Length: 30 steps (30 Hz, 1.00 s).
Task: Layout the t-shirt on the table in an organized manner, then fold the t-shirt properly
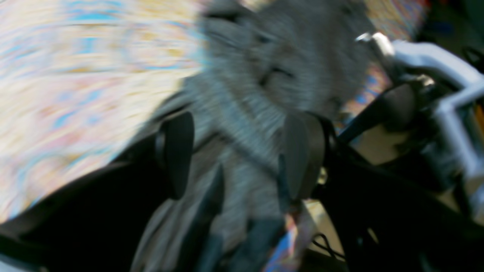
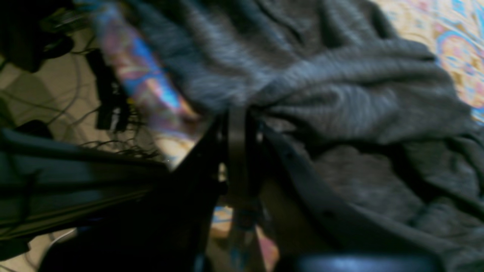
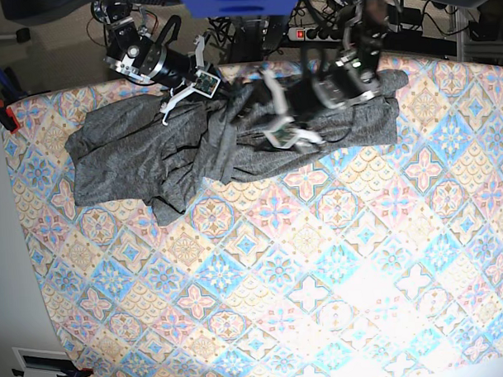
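While bunched, the t-shirt (image 3: 192,145) runs lengthwise along the table's (image 3: 321,277) far edge (crumpled); right tool (image 2: 236,124) clamped on it; left tool (image 1: 238,151) apart.

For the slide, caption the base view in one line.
Both robot arms reach over a crumpled charcoal-grey knit t-shirt bunched along the far edge of the pastel tile-patterned table.

No legible text; wrist views blurred.

It looked like a robotics lab or test bench; a table (image 3: 321,302) under patterned cloth carried two mounted arms; tangled cables (image 3: 328,20) and a power strip (image 3: 312,34) crowded the floor behind it.
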Tool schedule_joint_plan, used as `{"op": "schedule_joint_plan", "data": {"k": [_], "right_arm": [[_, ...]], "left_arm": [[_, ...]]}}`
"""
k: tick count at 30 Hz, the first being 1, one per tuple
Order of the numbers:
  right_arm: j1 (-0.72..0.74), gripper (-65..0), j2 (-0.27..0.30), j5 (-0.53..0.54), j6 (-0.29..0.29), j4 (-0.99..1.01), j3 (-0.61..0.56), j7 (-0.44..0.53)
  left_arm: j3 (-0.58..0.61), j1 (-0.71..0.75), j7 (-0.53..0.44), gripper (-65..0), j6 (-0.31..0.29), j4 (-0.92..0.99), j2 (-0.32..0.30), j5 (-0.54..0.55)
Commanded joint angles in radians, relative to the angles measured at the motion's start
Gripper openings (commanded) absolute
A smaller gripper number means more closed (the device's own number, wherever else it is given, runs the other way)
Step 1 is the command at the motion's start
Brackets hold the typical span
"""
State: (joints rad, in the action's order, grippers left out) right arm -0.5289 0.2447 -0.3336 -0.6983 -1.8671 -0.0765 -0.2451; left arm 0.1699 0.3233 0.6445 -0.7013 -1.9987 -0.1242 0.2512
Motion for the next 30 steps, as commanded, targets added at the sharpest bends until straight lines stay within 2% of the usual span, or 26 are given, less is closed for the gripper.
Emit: {"op": "schedule_joint_plan", "data": {"k": [1,5,9,13,17,21,25,27,30], "right_arm": [[0.002,-65.0,0.003,0.02,0.0,-0.016,0.004,0.025],[0.002,-65.0,0.003,0.02,0.0,-0.016,0.008,0.025],[0.002,-65.0,0.003,0.02,0.0,-0.016,0.008,0.025],[0.002,-53.5,0.003,0.02,0.0,-0.016,0.008,0.025],[-0.001,-43.4,0.003,0.02,0.0,-0.018,0.008,0.025],[-0.003,-39.4,0.003,0.021,0.0,-0.022,0.01,0.025],[-0.003,-39.2,0.002,0.021,0.0,-0.022,0.033,0.026],[-0.003,-39.2,-0.041,0.023,0.0,-0.022,0.083,0.026],[0.002,-39.2,-0.12,0.023,0.0,-0.022,0.234,0.034]], "left_arm": [[-0.008,-0.014,0.011,-28.5,0.003,-0.017,0.027,0.012],[-0.062,-0.01,0.065,-28.5,0.003,-0.017,0.107,0.012],[-0.103,0.006,0.07,-28.1,0.003,-0.014,0.137,0.01],[-0.1,0.007,0.07,-28.1,0.003,-0.012,0.14,0.015],[-0.108,0.007,0.07,-28.2,0.003,-0.012,0.136,0.139],[-0.157,0.007,0.07,-28.4,0.003,-0.004,0.133,0.265],[-0.218,0.007,0.07,-28.4,0.003,0.029,0.131,0.29],[-0.251,0.007,0.07,-28.4,0.003,0.039,0.131,0.29],[-0.298,0.021,0.07,-28.4,0.003,0.039,0.131,0.29]]}}
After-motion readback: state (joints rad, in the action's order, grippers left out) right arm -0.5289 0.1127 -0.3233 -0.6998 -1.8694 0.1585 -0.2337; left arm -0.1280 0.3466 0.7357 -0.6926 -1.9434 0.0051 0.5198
